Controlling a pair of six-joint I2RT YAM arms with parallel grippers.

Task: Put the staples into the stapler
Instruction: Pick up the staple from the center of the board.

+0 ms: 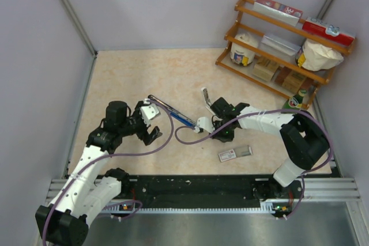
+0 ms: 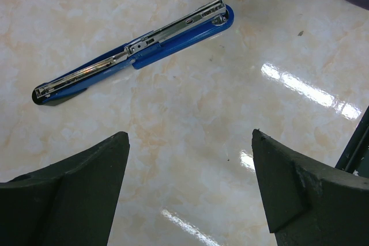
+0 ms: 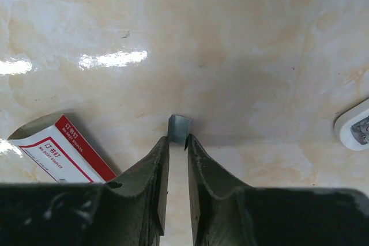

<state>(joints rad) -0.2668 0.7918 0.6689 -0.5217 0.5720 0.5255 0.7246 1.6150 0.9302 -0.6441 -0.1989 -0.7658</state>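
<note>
Table [image 1: 127, 79]: pale marbled top; the stapler lies near its middle.
Shelf [image 1: 277, 44]: wooden, holding boxes and jars, well apart from the stapler, behind it and to the right.
Left gripper [image 2: 190, 135]: jaws spread wide and holding nothing, near the stapler on its left, near-side flank.
Right gripper [image 3: 177, 137]: fingers drawn close, pinching the staples at their tips, just past the stapler's right end.
Stapler [image 2: 138, 50]: blue, swung open flat on the table with its metal channel facing up.
White stapler [image 3: 353, 128]: only one end shows, on the table past the stapler's right end.
Box [image 1: 230, 154]: red and white, flat on the table, right of the stapler and nearer the arm bases.
Staples [image 3: 179, 126]: short silvery strip between the right fingertips, apart from the stapler.
</note>
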